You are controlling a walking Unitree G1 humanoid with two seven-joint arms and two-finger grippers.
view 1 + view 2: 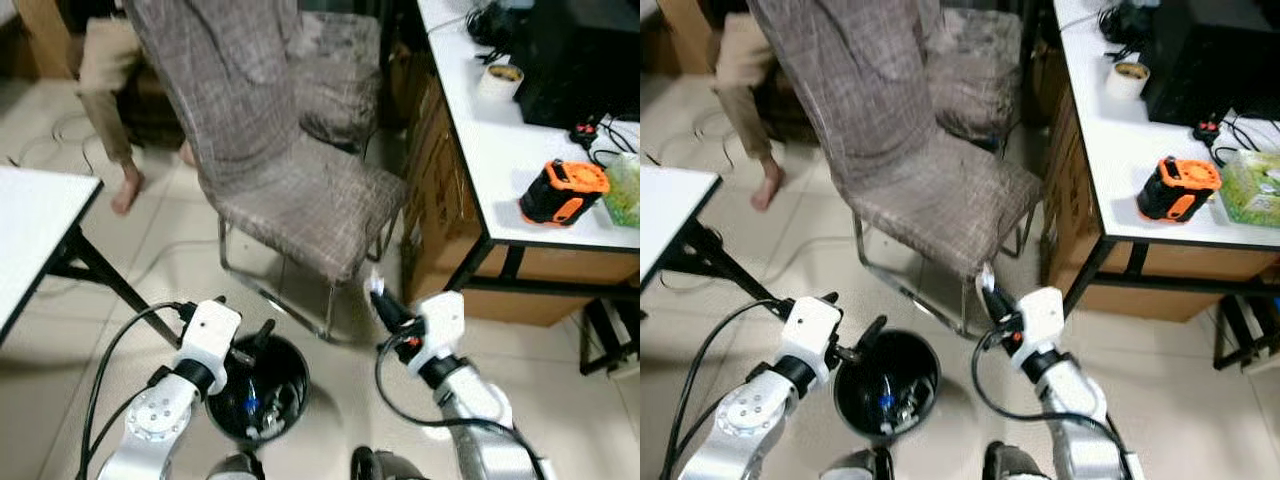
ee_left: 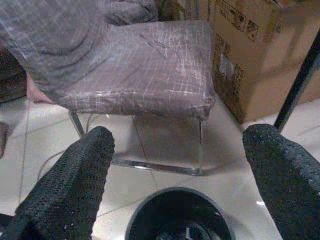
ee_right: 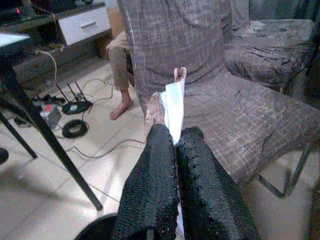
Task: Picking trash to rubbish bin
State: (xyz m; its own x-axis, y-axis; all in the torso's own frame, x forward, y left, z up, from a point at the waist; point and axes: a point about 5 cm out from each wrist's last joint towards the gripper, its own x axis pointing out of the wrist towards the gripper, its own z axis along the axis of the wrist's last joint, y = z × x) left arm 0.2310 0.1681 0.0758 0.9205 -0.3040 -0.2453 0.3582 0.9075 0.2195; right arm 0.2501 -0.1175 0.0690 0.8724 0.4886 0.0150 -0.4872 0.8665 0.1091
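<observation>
Tiled floor lies between your right gripper (image 1: pixel 381 300), pinching a thin wrapper (image 3: pixel 174 102), and the bin (image 1: pixel 290 365) left; releasing early misses, left gripper (image 2: pixel 180 165) wide.

Chair (image 1: pixel 300 190) cover grey-brown with thin pale grid check. Bin (image 1: pixel 290 375) black. Wrapper (image 3: pixel 173 107) white with pale blue. Tool (image 1: pixel 562 192) orange and black. Desk (image 1: pixel 500 150) white, box (image 1: pixel 440 230) brown, floor (image 1: pixel 160 250) beige.
</observation>
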